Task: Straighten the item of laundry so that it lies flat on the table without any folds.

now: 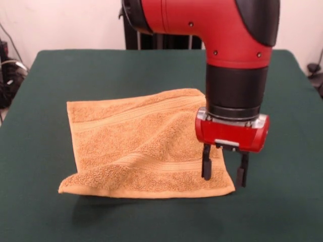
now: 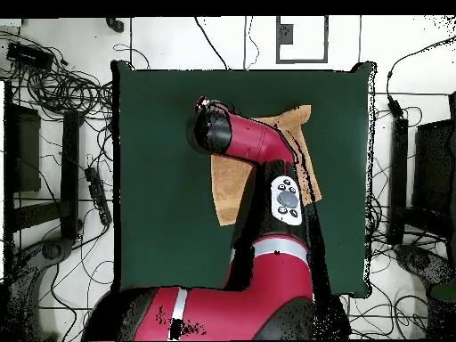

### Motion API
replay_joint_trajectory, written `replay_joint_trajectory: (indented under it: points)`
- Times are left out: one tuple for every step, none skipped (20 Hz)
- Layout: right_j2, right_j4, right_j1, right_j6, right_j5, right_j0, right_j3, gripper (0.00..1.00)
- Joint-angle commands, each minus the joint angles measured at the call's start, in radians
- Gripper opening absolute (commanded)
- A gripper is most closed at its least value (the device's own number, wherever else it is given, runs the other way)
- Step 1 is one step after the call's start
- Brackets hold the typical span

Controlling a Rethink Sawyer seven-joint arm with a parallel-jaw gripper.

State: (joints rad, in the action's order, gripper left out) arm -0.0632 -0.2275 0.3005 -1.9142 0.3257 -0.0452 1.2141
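Table [image 1: 55, 91] is filling both of my views, its dark green cloth surface stretching well past everything on it. Next in size, the red and black arm [image 1: 222, 35] is reaching down from the top of my front view; in the overhead view it is crossing the table from the base at the bottom and covering much of what lies beneath it.

The orange-tan towel [image 1: 136, 146] is lying on the table, toward the middle in my front view. It is looking roughly square but not fully flat: a soft ridge is running across it from the nearer left toward the arm, and the near left corner is lifting slightly and casting a shadow on the green. Woven bands are showing near the far edge and near the front edge. In the overhead view, only parts of the towel [image 2: 225, 191] are peeking out on either side of the arm.

The gripper [image 1: 224, 174] is hanging over the towel's near right corner with its two black fingers [image 1: 206, 165] spread apart, one over the cloth and the other beside its edge, grasping nothing.
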Motion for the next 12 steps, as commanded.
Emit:
replay_joint_trajectory:
  points:
    - [0.017,-0.002,-0.069,-0.179,-0.034,0.006,0.055,1.00]
    - [0.020,-0.001,-0.069,-0.177,-0.043,0.002,0.062,1.00]
    - [0.018,-0.005,-0.070,-0.188,-0.057,0.002,0.067,1.00]
    - [0.026,-0.020,-0.072,-0.214,-0.085,-0.002,0.083,1.00]
    - [0.025,-0.022,-0.073,-0.220,-0.097,-0.002,0.086,1.00]
    - [0.016,-0.019,-0.076,-0.221,-0.109,0.003,0.082,1.00]
    - [0.016,-0.021,-0.076,-0.220,-0.107,0.001,0.083,1.00]
    - [0.013,-0.024,-0.077,-0.223,-0.106,0.003,0.081,1.00]
    - [0.003,-0.029,-0.079,-0.222,-0.103,0.009,0.077,0.00]
    - [-0.004,-0.027,-0.081,-0.218,-0.094,0.012,0.070,0.00]
    - [-0.012,-0.025,-0.084,-0.214,-0.085,0.016,0.062,0.00]
    - [-0.011,-0.027,-0.082,-0.215,-0.084,0.015,0.064,0.00]
